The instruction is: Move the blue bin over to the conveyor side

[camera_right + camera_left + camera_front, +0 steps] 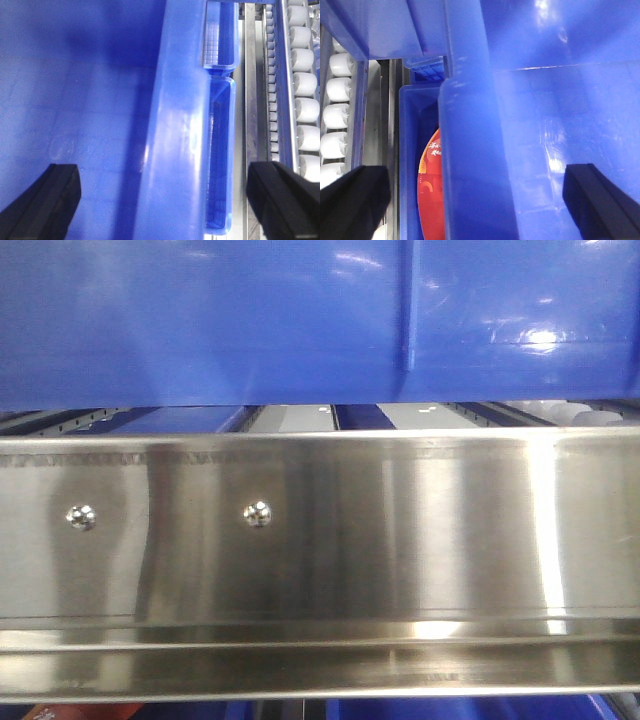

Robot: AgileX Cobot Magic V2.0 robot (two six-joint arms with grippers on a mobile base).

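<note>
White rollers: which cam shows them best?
Right wrist view: the white rollers run in a long, clear column down the right edge. Left wrist shows a few at its left edge, partly cropped. Front view catches only pale slivers between the blue bin and the steel rail.

The bin (200,320) is glossy blue, plain, with white glare spots. The rail (320,540) is silvery steel streaked light and dark, with two shiny screws (257,513). The rollers (305,70) are white. A blue crate (412,150) holds a red thing (431,210) with white and yellow marks. Another blue crate (217,35) shows a fine grid.
</note>
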